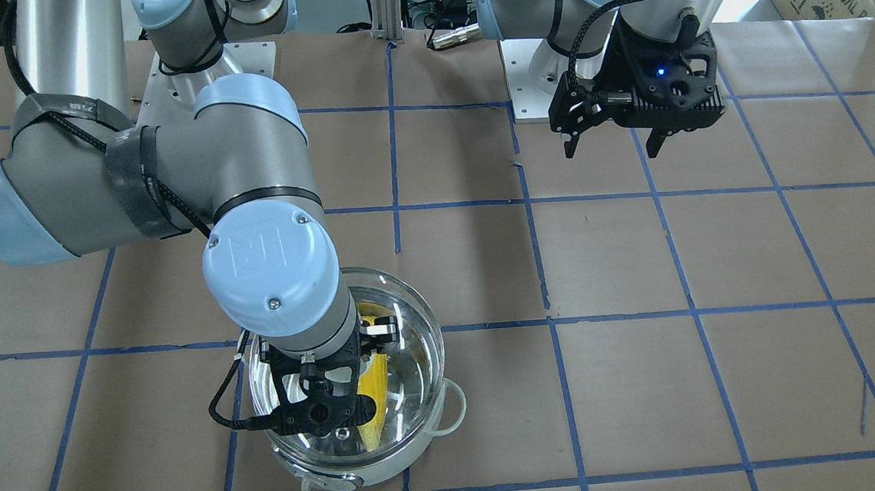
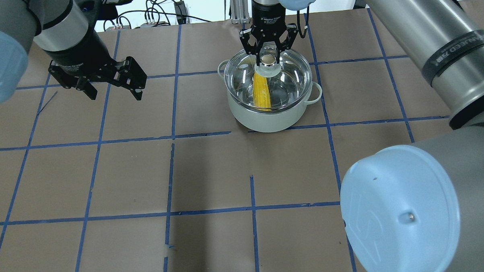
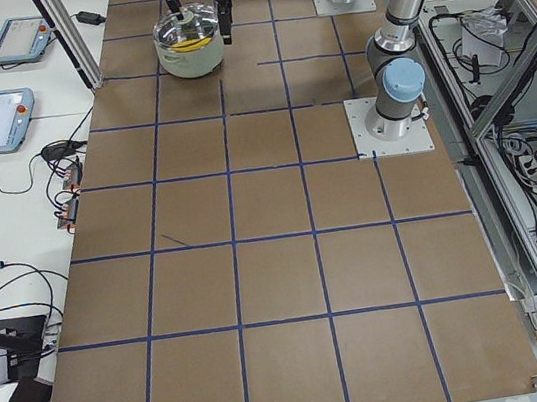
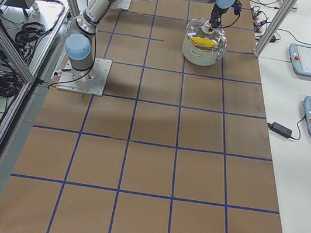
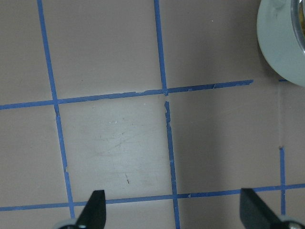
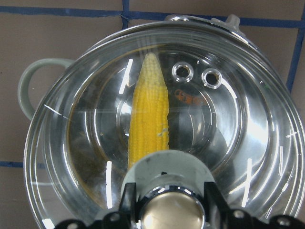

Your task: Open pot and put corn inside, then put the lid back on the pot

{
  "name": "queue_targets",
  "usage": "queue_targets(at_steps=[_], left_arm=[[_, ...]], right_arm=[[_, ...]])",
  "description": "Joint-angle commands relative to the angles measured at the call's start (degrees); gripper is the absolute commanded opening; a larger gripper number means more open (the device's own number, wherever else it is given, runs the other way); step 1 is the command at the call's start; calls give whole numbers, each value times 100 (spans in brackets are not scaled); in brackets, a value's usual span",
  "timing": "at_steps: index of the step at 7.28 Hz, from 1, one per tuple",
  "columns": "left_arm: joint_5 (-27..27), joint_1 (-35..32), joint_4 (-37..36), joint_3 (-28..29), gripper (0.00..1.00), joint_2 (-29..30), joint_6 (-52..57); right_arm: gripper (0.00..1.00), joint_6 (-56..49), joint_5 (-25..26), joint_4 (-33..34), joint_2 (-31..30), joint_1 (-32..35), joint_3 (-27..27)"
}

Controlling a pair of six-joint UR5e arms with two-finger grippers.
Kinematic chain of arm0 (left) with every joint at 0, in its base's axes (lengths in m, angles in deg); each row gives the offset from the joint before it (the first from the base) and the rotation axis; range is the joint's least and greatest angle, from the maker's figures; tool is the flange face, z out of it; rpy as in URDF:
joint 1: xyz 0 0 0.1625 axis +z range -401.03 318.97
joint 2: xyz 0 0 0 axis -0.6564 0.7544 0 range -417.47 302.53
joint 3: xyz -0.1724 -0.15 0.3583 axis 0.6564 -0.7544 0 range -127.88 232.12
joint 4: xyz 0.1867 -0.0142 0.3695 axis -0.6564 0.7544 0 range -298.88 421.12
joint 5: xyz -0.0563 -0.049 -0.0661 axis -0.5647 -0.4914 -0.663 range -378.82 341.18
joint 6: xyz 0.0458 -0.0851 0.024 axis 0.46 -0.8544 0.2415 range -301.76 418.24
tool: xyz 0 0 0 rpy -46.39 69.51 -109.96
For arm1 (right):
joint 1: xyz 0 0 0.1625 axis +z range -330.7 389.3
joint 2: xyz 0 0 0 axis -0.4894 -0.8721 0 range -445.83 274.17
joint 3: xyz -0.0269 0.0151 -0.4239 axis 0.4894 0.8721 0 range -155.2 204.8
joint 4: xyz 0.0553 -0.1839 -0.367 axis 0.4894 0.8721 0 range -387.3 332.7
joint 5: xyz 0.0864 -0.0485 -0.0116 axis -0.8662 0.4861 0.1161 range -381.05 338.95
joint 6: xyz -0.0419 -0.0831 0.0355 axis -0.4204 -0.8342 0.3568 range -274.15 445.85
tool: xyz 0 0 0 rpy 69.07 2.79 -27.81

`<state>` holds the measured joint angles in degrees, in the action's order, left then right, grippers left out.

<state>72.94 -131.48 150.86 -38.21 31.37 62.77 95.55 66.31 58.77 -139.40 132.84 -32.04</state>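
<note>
Three steps looked done: corn [image 6: 148, 119] in pot [image 2: 265, 119], lid [image 6: 228, 143] on | right fingers [image 2: 251, 49] flanked knob [image 2: 268, 59], grip unclear | left fingers [image 5: 96, 205] apart | retreat remained.

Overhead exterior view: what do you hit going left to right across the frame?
left gripper → pot → right arm's blue joint cap. The lid, corn and right gripper all overlap the pot, so they are not ordered.

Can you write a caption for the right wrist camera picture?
Yellow corn lies in the pot under the clear lid, the right gripper around its knob.
</note>
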Motion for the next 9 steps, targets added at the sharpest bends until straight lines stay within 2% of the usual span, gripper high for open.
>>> queue_targets(at_steps=[1, 4, 7, 8, 9], left_arm=[[0, 1, 0, -46, 100, -25, -5], [9, 1, -9, -64, 100, -25, 4], [9, -8, -9, -81, 100, -34, 4], [18, 1, -9, -81, 100, -25, 4], [18, 1, -9, -81, 100, -25, 4]], right_arm=[[29, -3, 0, 7, 48, 0, 24], [31, -3, 9, 77, 48, -9, 7], [60, -3, 61, 375, 48, -9, -2], [76, -3, 61, 376, 57, -9, -28], [79, -3, 61, 376, 57, -9, -37]])
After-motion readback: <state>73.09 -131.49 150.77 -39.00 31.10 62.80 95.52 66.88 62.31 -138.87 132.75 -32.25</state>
